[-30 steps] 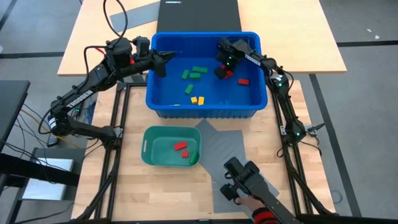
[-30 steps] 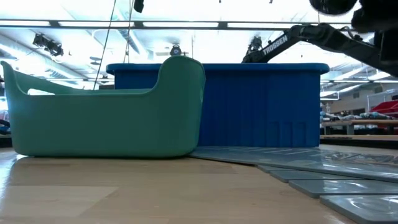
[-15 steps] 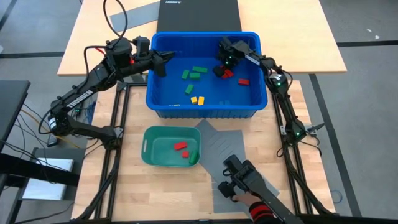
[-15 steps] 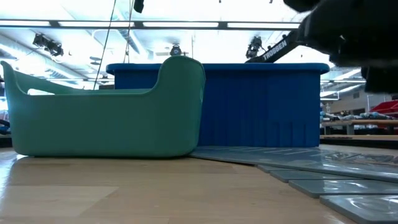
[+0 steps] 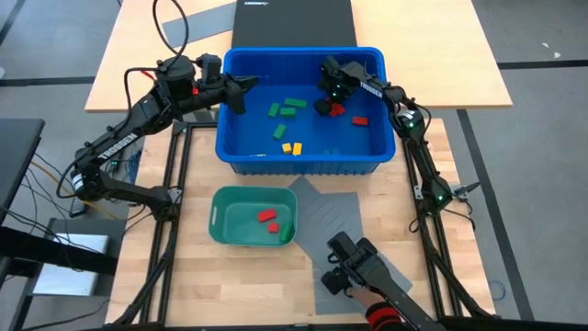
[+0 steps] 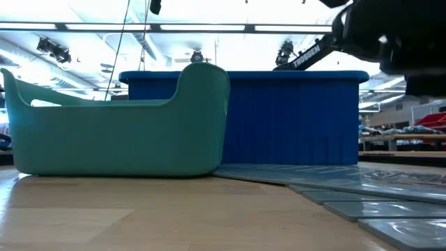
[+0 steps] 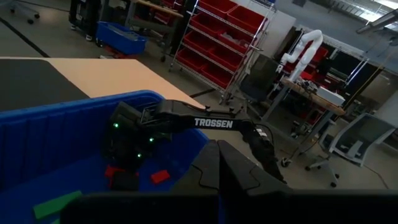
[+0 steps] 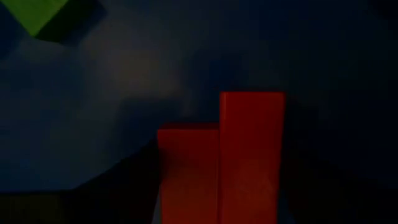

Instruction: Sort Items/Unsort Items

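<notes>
Few small red/green toy blocks (image 5: 268, 217) in teal plastic tray (image 5: 219, 223); most left in blue plastic bin (image 5: 226, 138) beyond tray, w/ right gripper (image 5: 328, 105) spread over red pair (image 8: 221, 155), left gripper (image 5: 246, 84) shut at bin rim.

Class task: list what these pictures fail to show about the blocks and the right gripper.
- Low view: bin and tray walls hide every block.
- High view: right gripper covers part of a red block; grip unclear.
- Right wrist view: two red blocks cut off by the edge.
</notes>
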Motion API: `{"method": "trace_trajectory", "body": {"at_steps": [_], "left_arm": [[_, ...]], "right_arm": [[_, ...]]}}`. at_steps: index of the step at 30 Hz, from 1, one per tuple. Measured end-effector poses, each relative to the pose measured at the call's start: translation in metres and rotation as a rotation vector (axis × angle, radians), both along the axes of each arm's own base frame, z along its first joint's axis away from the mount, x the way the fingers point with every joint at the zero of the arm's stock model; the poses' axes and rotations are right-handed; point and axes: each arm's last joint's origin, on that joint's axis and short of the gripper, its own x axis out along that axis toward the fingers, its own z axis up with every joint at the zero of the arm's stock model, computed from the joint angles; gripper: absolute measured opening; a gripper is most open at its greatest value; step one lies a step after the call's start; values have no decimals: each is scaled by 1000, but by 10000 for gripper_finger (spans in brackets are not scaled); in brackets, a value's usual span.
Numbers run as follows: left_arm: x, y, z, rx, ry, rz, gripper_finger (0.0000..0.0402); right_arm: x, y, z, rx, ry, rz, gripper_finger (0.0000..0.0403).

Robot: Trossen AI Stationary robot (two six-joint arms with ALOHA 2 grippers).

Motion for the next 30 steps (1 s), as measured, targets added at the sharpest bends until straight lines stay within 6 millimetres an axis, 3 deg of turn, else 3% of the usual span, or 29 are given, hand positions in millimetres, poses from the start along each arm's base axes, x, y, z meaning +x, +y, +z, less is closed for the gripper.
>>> {"method": "trace_trajectory", "body": {"at_steps": [7,14,17,22,26,30], "left_arm": [[0,0,0,1,0,0,1],[0,0,0,1,0,-1,1],[0,0,0,2,0,-1,1],[0,0,0,-3,-2,0,1],[-3,5,0,-24,-13,-6,1],[-7,10,0,-28,-16,-37,1]], "right_arm": [[-4,11,17,59,-14,23,270],[-11,30,68,51,-99,52,270],[-10,46,101,34,-196,87,270],[-2,89,157,7,-344,157,270],[16,143,194,-18,-418,262,270],[44,203,215,27,-529,382,270]]}}
